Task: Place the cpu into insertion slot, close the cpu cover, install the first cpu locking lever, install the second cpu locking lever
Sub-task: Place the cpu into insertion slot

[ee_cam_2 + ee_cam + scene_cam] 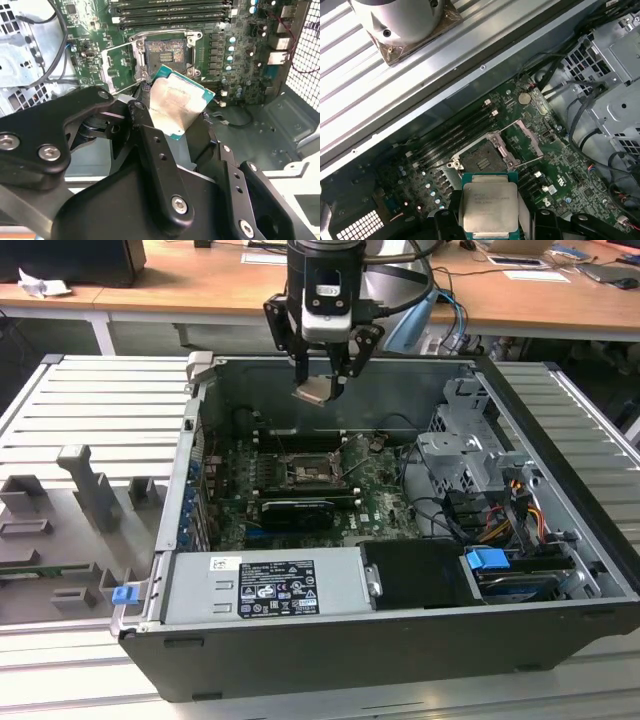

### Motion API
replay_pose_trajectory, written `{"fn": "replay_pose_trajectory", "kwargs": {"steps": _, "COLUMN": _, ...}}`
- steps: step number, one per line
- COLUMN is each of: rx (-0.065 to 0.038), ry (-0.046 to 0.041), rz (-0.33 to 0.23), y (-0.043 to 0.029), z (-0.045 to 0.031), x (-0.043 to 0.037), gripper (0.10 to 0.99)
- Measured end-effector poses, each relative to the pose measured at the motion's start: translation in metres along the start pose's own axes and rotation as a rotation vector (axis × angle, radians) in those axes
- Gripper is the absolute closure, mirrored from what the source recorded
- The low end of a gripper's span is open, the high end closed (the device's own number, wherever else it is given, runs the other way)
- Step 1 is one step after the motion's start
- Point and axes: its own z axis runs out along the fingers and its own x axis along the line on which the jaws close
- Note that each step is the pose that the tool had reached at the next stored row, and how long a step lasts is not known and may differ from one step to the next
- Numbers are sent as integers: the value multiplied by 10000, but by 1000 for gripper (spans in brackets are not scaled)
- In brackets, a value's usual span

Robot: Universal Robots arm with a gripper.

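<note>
The fingers (pixel 152 150) are clamped on the cpu (pixel 177 107), holding it in the air above the insertion slot (pixel 165 52). The cpu cover (pixel 106 70) stands open beside it.

Wooden desk (pixel 200 285) behind — papers (pixel 265 255) scattered, ribbed grey metal worktable (pixel 100 410) below

Cpu (pixel 180 107) between fingers (pixel 150 145), near insertion slot (pixel 162 52)

Matt metal-topped cpu (pixel 489 206), matt black gripper (pixel 172 135)
</note>
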Motion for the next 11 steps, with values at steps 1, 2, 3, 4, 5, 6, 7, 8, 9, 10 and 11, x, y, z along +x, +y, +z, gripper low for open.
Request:
{"fn": "replay_pose_trajectory", "kwargs": {"steps": 1, "rx": -3, "ry": -14, "rz": 157, "y": 0, "z": 2, "x": 0, "gripper": 557}}
{"fn": "replay_pose_trajectory", "kwargs": {"steps": 2, "rx": -5, "ry": -23, "rz": 264, "y": 0, "z": 2, "x": 0, "gripper": 557}}
{"fn": "replay_pose_trajectory", "kwargs": {"steps": 3, "rx": -9, "ry": -38, "rz": 421, "y": 0, "z": 4, "x": 0, "gripper": 557}}
{"fn": "replay_pose_trajectory", "kwargs": {"steps": 4, "rx": -11, "ry": -51, "rz": 569, "y": 0, "z": 6, "x": 0, "gripper": 557}}
{"fn": "replay_pose_trajectory", "kwargs": {"steps": 5, "rx": -14, "ry": -72, "rz": 800, "y": -1, "z": 10, "x": 0, "gripper": 557}}
{"fn": "replay_pose_trajectory", "kwargs": {"steps": 6, "rx": -18, "ry": -89, "rz": 987, "y": -1, "z": 13, "x": 0, "gripper": 557}}
{"fn": "replay_pose_trajectory", "kwargs": {"steps": 7, "rx": -23, "ry": -115, "rz": 1277, "y": -1, "z": 19, "x": 0, "gripper": 557}}
{"fn": "replay_pose_trajectory", "kwargs": {"steps": 8, "rx": -30, "ry": -148, "rz": 1641, "y": -2, "z": 26, "x": 0, "gripper": 557}}
{"fn": "replay_pose_trajectory", "kwargs": {"steps": 9, "rx": -34, "ry": -163, "rz": 1810, "y": -3, "z": 30, "x": -1, "gripper": 557}}
{"fn": "replay_pose_trajectory", "kwargs": {"steps": 10, "rx": -37, "ry": -181, "rz": 2010, "y": -3, "z": 34, "x": -1, "gripper": 557}}
{"fn": "replay_pose_trajectory", "kwargs": {"steps": 11, "rx": -42, "ry": -202, "rz": 2253, "y": -3, "z": 39, "x": -1, "gripper": 557}}
